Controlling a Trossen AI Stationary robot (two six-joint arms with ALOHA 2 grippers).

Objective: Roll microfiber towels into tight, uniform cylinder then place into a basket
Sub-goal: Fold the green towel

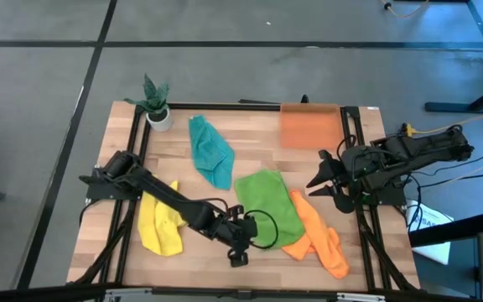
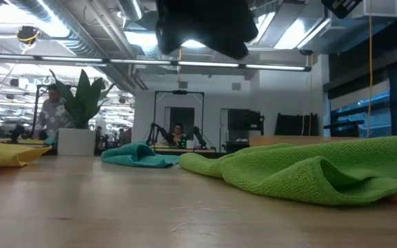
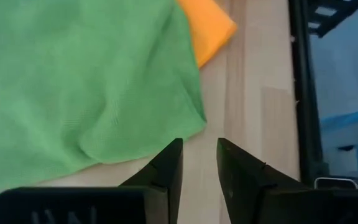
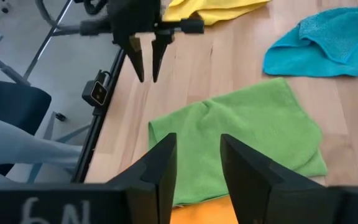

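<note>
Left gripper (image 1: pixel 238 256) of the dark left arm, fingers parted with a clear gap and nothing between them, poised at the near edge of the wooden slatted table (image 1: pixel 225 134). Just ahead of those fingertips (image 3: pixel 169 163): the near corner of the large bright green microfiber towel (image 1: pixel 267 214), lying flat and loosely rumpled, unrolled, not touched by the fingers. Beyond that towel, farther from the same gripper: the orange microfiber towel (image 1: pixel 317 239), crumpled, one edge tucked against the green cloth. To the other side of the left gripper, under the left arm's forearm: the yellow microfiber towel (image 1: pixel 159 226), bunched, unrolled.

Right gripper (image 1: pixel 319 183) of the dark right arm, fingers spread apart and empty, raised over the right side of the table, aimed across the green towel toward the left gripper. Behind and beside the right gripper, at the far right corner: the shallow rectangular translucent orange basket (image 1: pixel 310 126), with no towel in it. Well ahead of the right gripper, past the green towel: the teal microfiber towel (image 1: pixel 210 151), loosely heaped near the table's middle. At the far left corner: the small green plant in a white pot (image 1: pixel 156 105).
</note>
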